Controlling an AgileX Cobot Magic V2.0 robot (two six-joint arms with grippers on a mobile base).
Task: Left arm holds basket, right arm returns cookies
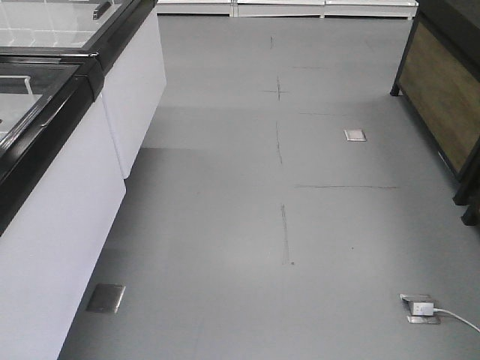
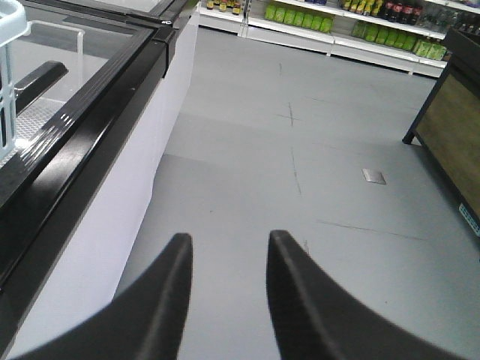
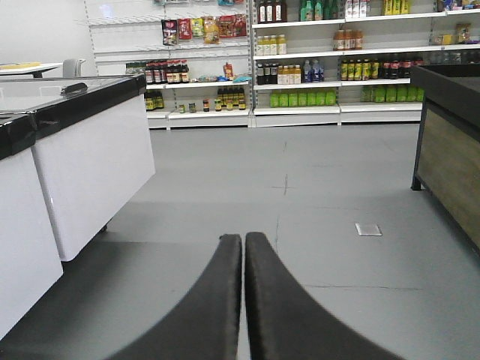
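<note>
My left gripper (image 2: 229, 238) is open and empty, its two black fingers apart over the grey floor beside a freezer. A corner of the light blue basket (image 2: 10, 82) shows at the far left of the left wrist view, resting on the freezer's glass top, apart from the gripper. My right gripper (image 3: 243, 238) is shut with nothing between its fingers, pointing down the aisle toward the shelves. The cookies are out of view. Neither arm shows in the front view.
White chest freezers (image 1: 67, 195) with black-framed glass lids line the left side. A wood-panelled stand (image 1: 442, 97) is at the right. Stocked shelves (image 3: 330, 60) stand at the far end. Floor sockets (image 1: 420, 307) with a white cable and metal plates (image 1: 106, 298) lie on the floor.
</note>
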